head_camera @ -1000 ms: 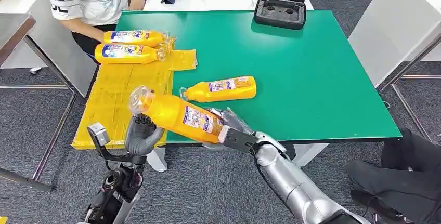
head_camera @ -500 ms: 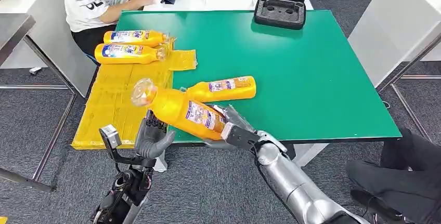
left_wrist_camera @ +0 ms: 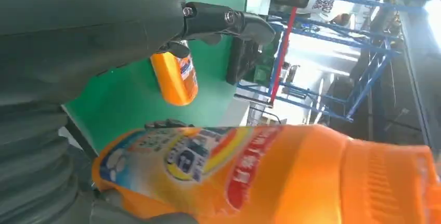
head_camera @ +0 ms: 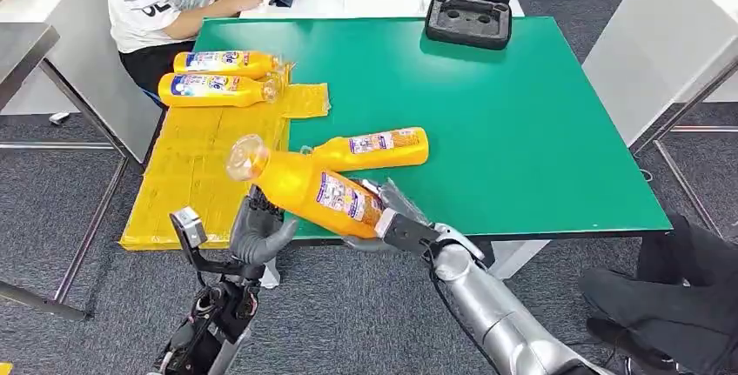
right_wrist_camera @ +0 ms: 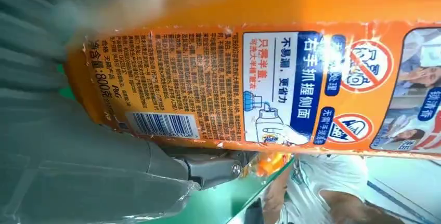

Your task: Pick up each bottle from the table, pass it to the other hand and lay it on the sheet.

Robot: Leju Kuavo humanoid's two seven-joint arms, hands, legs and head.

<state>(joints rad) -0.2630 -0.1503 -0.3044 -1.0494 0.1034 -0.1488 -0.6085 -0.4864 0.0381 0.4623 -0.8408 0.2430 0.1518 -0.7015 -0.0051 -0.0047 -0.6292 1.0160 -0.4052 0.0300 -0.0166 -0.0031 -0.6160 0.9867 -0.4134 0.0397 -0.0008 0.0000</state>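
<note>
Now mid-handover | right hand (head_camera: 396, 223) grips orange bottle (head_camera: 305, 188) by its base, off the table's near edge | left hand (head_camera: 259, 229) has risen under the neck, fingers apparently still spread | sheet (head_camera: 187, 175) next

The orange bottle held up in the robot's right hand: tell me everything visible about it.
The orange plastic bottle has a clear cap at its raised end and a blue, white and red label on its side; the right wrist view shows a printed back label with a barcode. It is tilted, cap end up and toward the robot's left, off the green table, near its front edge. The right hand grips its base end. The left hand is just below the neck end; contact there cannot be told.
</note>
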